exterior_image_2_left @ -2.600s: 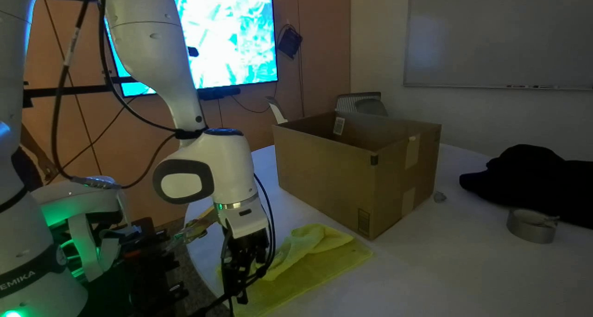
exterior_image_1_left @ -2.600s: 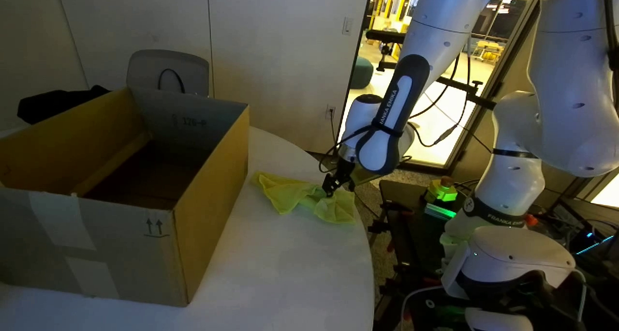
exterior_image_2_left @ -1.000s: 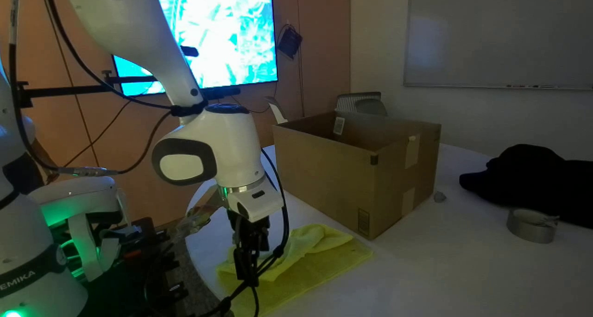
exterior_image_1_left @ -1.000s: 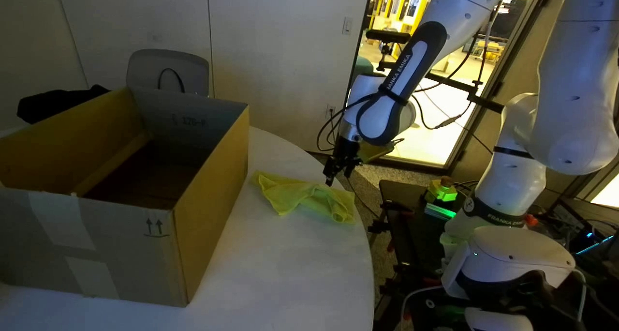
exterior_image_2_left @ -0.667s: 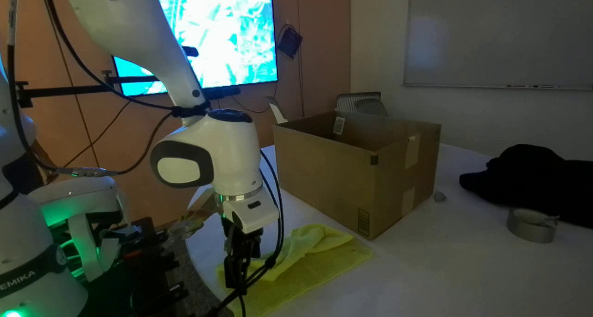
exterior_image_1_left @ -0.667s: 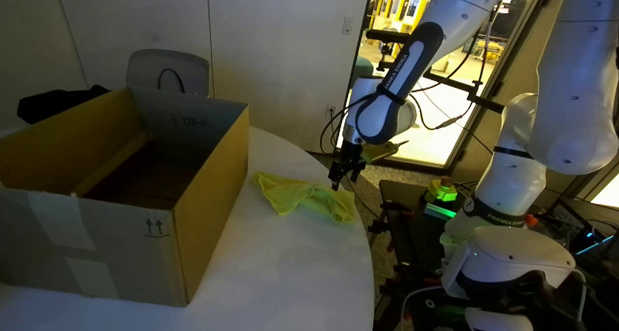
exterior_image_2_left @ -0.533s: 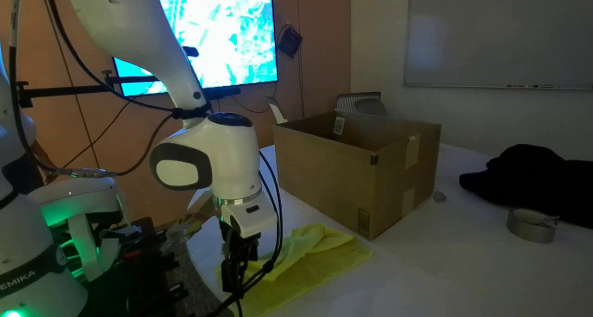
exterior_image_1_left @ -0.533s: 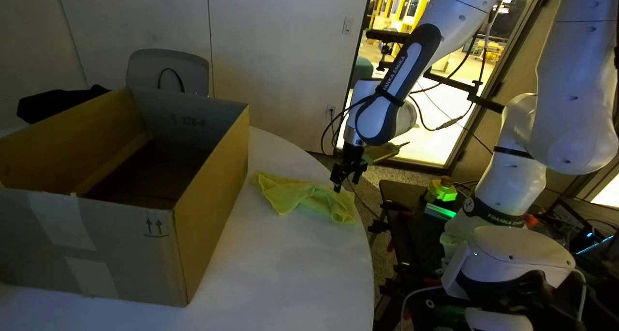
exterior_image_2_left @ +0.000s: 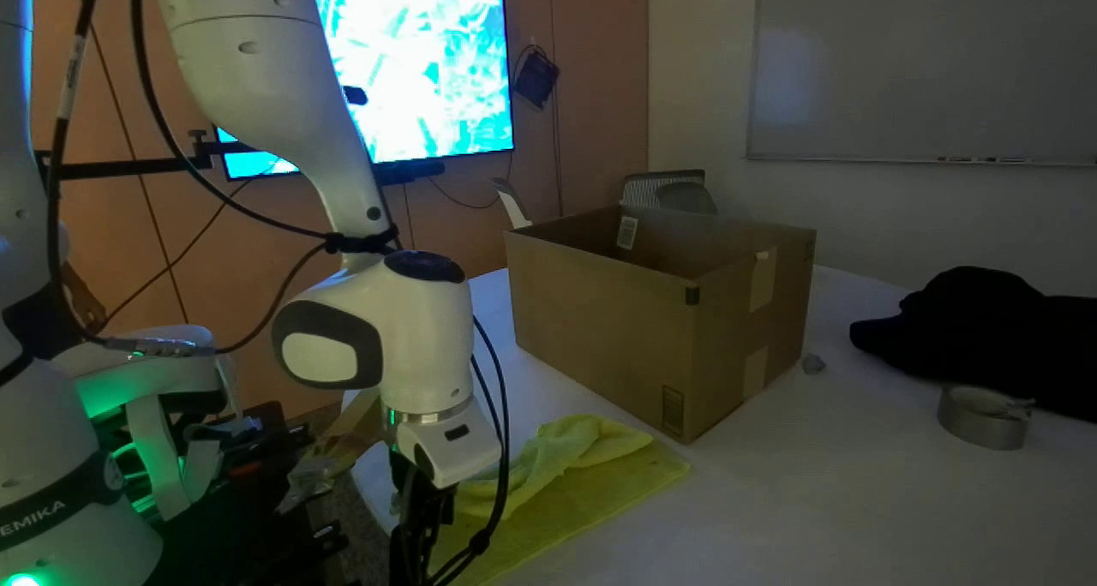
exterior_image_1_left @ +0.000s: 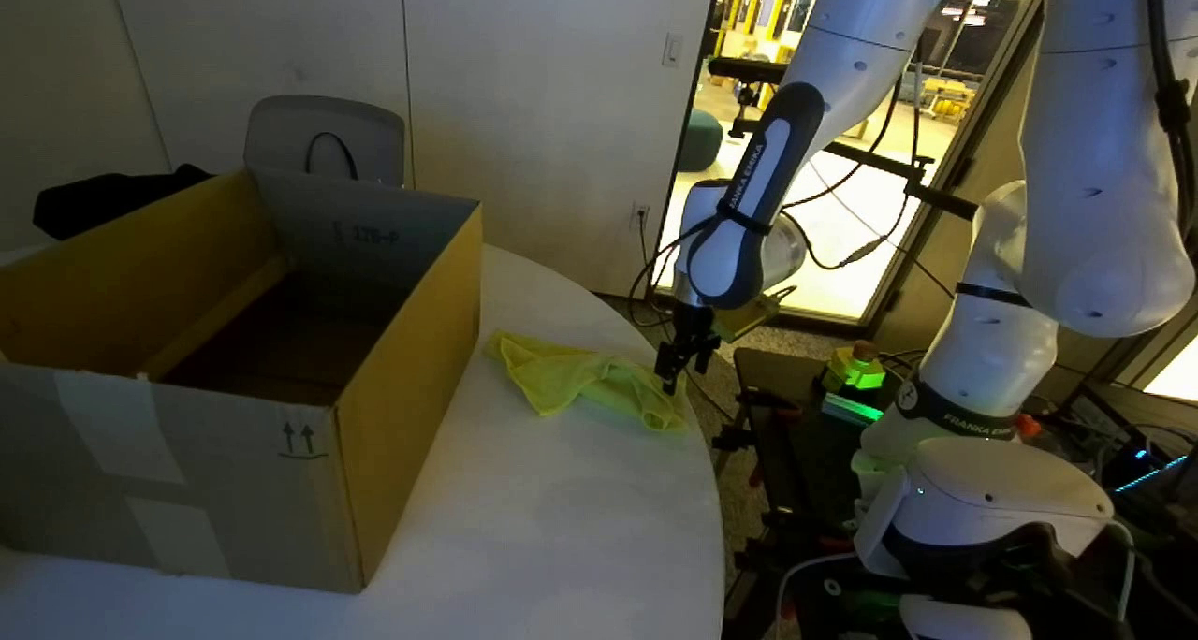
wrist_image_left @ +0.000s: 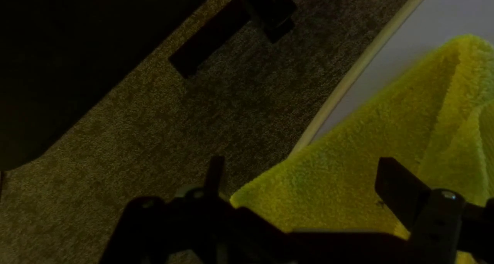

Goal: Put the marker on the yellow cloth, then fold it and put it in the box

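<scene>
The yellow cloth (exterior_image_1_left: 585, 383) lies crumpled and partly folded on the table beside the box; it also shows in an exterior view (exterior_image_2_left: 591, 483). In the wrist view the cloth (wrist_image_left: 339, 183) has a corner reaching past the table edge. The tan cardboard box (exterior_image_1_left: 412, 392) stands open at the top; it also shows in an exterior view (exterior_image_2_left: 600, 320). My gripper (exterior_image_1_left: 686, 376) is open over that cloth corner. In the wrist view its fingers (wrist_image_left: 301, 169) are wide apart with cloth visible between them, not gripped. The marker does not show; it is hidden or out of view.
The round white table (exterior_image_1_left: 562, 546) ends close to the cloth, with carpet floor below. The dark robot stand (exterior_image_1_left: 786, 434) is beyond the edge. A grey tape roll (exterior_image_2_left: 983, 419) and a black garment (exterior_image_2_left: 977, 333) lie past the box. A chair (exterior_image_1_left: 328, 139) is behind it.
My gripper rose off the cloth, then moved down and toward the table edge. The cloth's end near the edge changed to a rolled shape, then stayed still. The box has not moved.
</scene>
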Controlling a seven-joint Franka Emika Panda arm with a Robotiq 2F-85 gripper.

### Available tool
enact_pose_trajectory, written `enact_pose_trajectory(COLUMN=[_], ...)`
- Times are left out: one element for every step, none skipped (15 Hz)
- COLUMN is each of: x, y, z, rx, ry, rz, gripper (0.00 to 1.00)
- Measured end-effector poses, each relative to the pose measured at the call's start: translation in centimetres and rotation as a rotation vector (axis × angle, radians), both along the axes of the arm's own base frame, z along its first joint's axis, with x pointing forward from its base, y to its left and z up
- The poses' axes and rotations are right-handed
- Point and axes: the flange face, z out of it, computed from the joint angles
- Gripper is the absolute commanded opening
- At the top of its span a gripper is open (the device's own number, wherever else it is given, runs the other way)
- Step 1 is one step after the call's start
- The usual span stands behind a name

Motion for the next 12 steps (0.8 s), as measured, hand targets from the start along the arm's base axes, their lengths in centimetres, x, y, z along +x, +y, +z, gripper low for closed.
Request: enact_pose_trajectory(x=[-0.2,-0.4,-0.6,-0.7,-0.8,-0.8,-0.8,-0.7,-0.6,-0.5,-0.4,-0.3], y=[-0.1,-0.2,-0.3,-0.4,-0.5,-0.6,-0.6,-0.7,-0.7,-0.8,-0.8,-0.8], z=[-0.4,-0.7,-1.0,-1.2,-1.4,-1.5,-1.6,-1.6,-1.5,-1.5,-1.5,-1.5], rx=[-0.001,-0.002,0.0,0.0,-0.001,-0.003,-0.006,-0.01,-0.016,-0.021,-0.027,-0.031], ry=[0.0,-0.002,-0.003,-0.007,-0.014,-0.023,-0.036,-0.049,-0.065,-0.08,-0.094,-0.105], rz=[0.007,0.012,0.017,0.02,0.024,0.026,0.025,0.023,0.019,0.016,0.014,0.012], gripper=[1.0,1.0,1.0,1.0,1.0,1.0,1.0,1.0,1.0,1.0,1.0,1.0])
